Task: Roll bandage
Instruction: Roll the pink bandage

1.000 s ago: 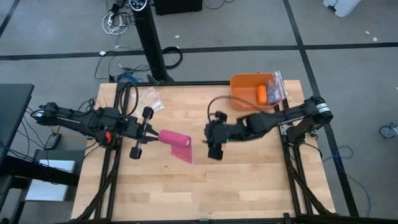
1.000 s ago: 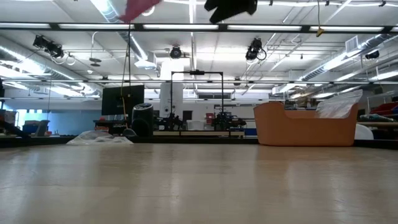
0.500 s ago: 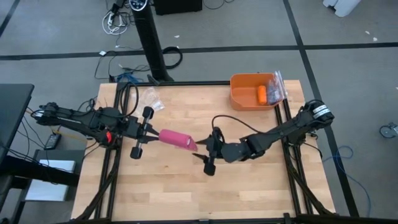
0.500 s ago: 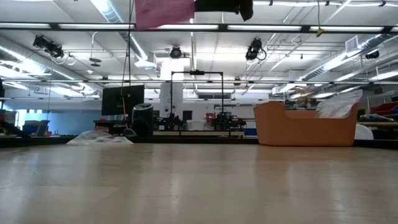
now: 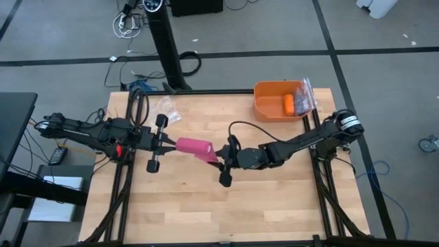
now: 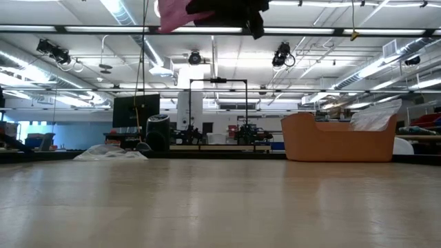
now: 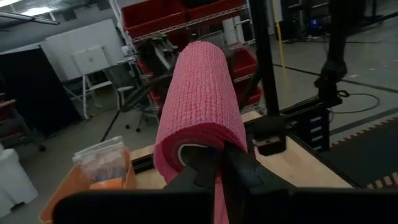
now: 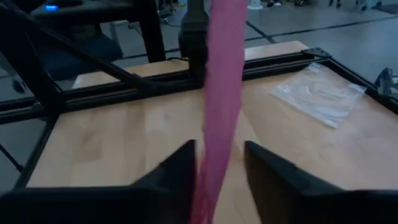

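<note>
The magenta-pink bandage point(image 5: 194, 146) is a stubby roll held in the air over the middle of the table, with a short loose tail point(image 5: 210, 157) hanging off its right end. My left gripper point(image 5: 167, 143) is shut on the roll's left end. My right gripper point(image 5: 221, 156) is open at the tail. In the right wrist view the pink strip point(image 8: 221, 93) runs between its two fingers point(image 8: 180, 171); whether they touch it I cannot tell. In the low view the bandage point(image 6: 176, 15) shows only at the top edge, well above the table. My left gripper pinches the roll's near end point(image 7: 198, 148), at the rim around its hollow core, between its two shut fingers point(image 7: 239, 171). The fingers come level from the table's left and lie along the roll's length. The roll sticks out past the fingertips, lifted clear of the table.
An orange bin point(image 5: 264, 110) stands at the table's far right corner, holding a small orange roll point(image 5: 289, 103) and a clear bag point(image 5: 306, 95). Another clear plastic bag point(image 5: 167, 108) lies at the far left. The near half of the table is bare wood.
My right gripper has moved toward the table's left, up to the bandage's loose tail, its fingers now on either side of the tail. The loose flap, which hung wide below the roll a second ago, is now a short narrow tail. My left gripper has stayed in place.
</note>
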You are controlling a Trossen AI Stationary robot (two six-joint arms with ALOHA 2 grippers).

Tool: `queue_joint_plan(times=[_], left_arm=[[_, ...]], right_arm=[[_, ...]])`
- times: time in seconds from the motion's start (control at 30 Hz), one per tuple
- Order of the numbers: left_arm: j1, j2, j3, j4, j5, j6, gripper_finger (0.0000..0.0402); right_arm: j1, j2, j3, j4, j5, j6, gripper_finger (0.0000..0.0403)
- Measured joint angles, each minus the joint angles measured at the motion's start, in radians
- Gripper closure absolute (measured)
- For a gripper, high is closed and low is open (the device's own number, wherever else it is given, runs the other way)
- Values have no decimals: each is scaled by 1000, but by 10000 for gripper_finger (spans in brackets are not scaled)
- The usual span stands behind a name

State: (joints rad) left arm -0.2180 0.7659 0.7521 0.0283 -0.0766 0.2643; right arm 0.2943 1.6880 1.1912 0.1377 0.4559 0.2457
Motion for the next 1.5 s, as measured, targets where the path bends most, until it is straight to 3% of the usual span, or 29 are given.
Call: queue_joint_plan(times=[0.1, 0.17, 0.53, 0.73, 1.2, 1.5], left_arm=[[0, -1, 0, 4, -27, 23, 389], [1, -2, 0, 2, -53, 40, 389], [2, 7, -9, -59, -366, 129, 389], [2, 28, -68, -53, -466, 127, 389], [-6, 149, -130, -19, -467, 95, 389], [-111, 224, -130, 39, -463, 96, 389]], right_arm=[[13, 13, 1, -1, 40, -20, 362], [25, 14, 1, 3, 42, -34, 390], [134, 7, 2, 76, 33, 20, 400], [148, 7, 28, 144, 30, -41, 401], [59, 7, 232, -29, 29, -171, 402], [-13, 7, 285, -128, 68, -197, 403]])
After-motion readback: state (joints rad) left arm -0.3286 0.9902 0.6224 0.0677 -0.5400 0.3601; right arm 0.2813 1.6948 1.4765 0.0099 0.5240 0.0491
